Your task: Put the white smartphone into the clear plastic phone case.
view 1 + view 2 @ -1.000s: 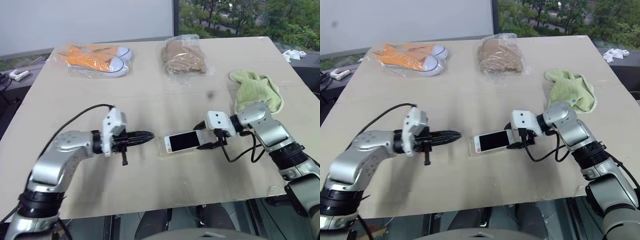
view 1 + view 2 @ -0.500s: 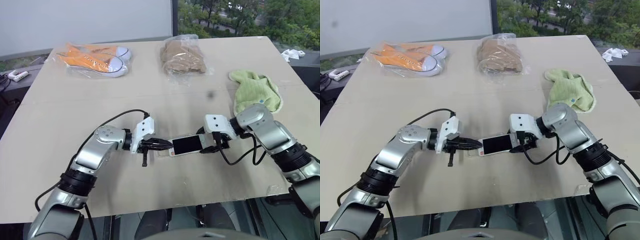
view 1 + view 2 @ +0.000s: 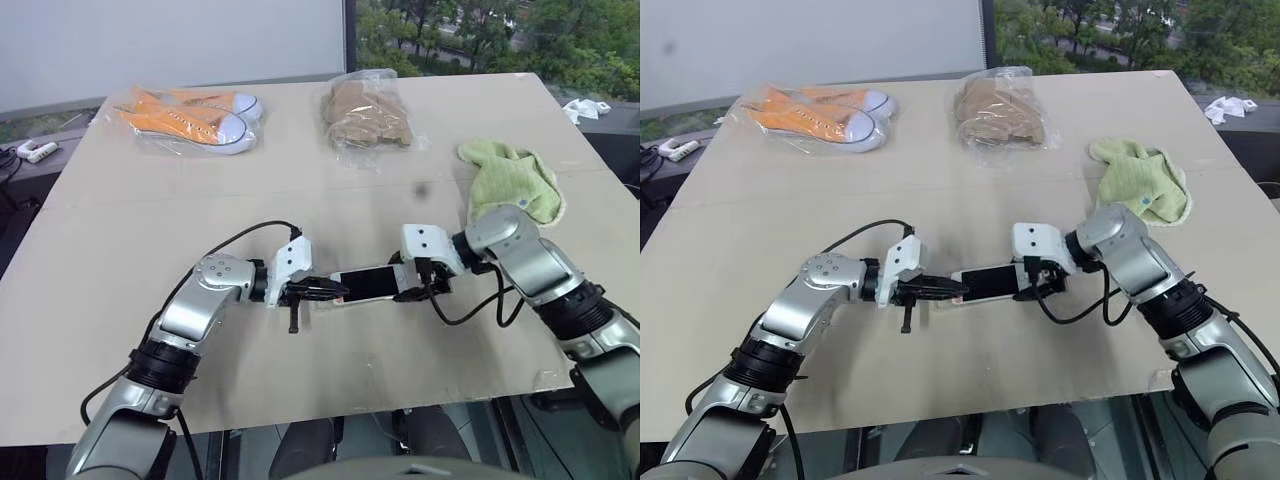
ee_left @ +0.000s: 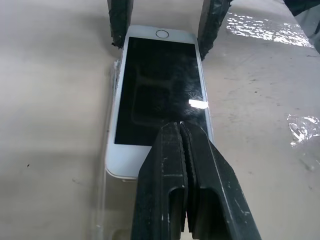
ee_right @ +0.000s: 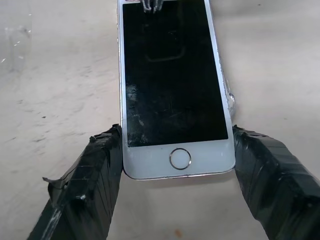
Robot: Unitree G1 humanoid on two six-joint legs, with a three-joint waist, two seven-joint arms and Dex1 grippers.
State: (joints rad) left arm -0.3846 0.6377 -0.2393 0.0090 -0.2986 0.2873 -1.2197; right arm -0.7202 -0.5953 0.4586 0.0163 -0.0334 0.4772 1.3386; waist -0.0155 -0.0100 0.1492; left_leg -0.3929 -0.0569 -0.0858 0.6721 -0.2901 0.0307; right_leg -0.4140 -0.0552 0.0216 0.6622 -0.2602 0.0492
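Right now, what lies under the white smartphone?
Under the white smartphone lies the clear plastic phone case; its glossy edge shows along one side and past the near end. The rest of the case and the table beneath are covered.

**Glossy glass, matt board**

The phone has a glossy black glass face with faint smears and scratches, and smooth white bezels. Under it the case is thin, clear, shiny plastic. The table is matt beige board, lightly scuffed. The right gripper has fingers wrapped in rough, wrinkled black tape; the left gripper looks like matt black plastic. Beyond the phone lie crinkly glossy bags and a soft green cloth.
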